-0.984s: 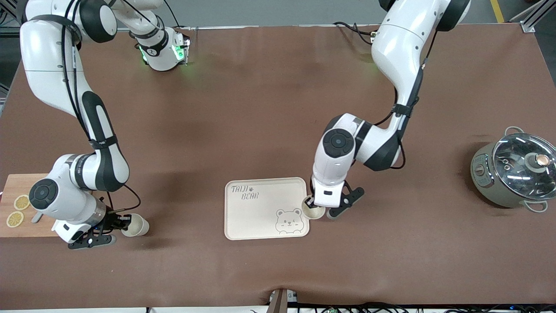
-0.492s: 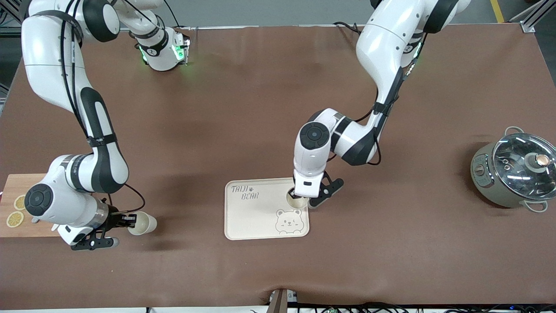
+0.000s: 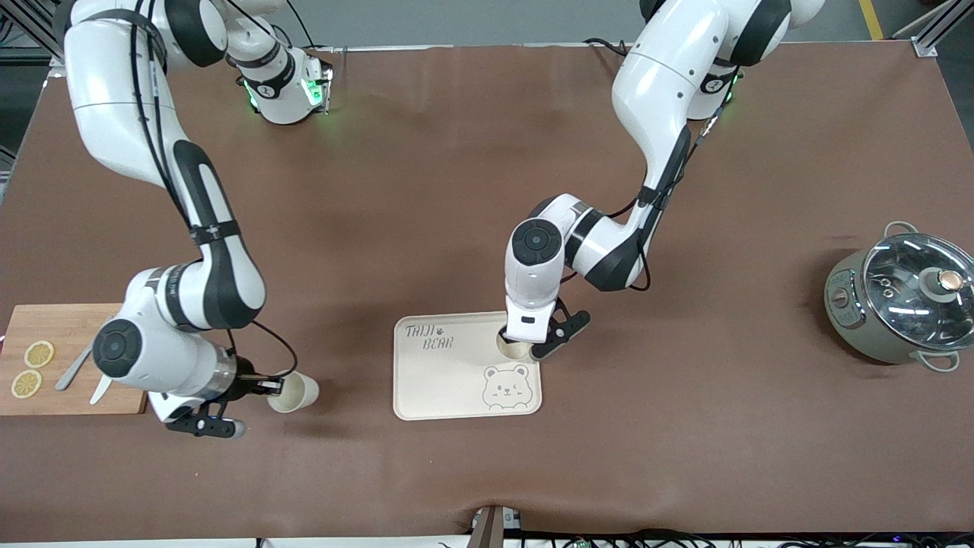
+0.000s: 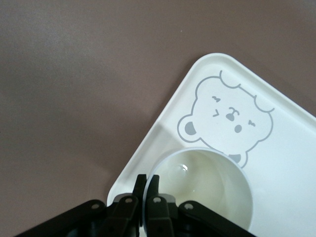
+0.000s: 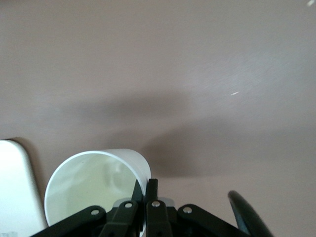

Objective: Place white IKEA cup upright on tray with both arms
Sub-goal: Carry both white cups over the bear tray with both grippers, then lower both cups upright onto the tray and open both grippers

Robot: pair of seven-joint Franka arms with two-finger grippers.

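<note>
A robotics lab set up as a mock kitchen: two white arms (image 3: pixel 190 190) are bolted along a brown-covered worktop (image 3: pixel 426 190). Cables run along its edges. Kitchen props sit on it: a lidded pot (image 3: pixel 902 301) and a wooden cutting board (image 3: pixel 68 335).

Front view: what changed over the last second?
The left gripper carried its cup from beside the tray to over the tray's corner. The right gripper brought its tilted cup off the cutting board end toward the tray. Both stay clamped on a cup rim. Tray, board and pot unmoved.
</note>
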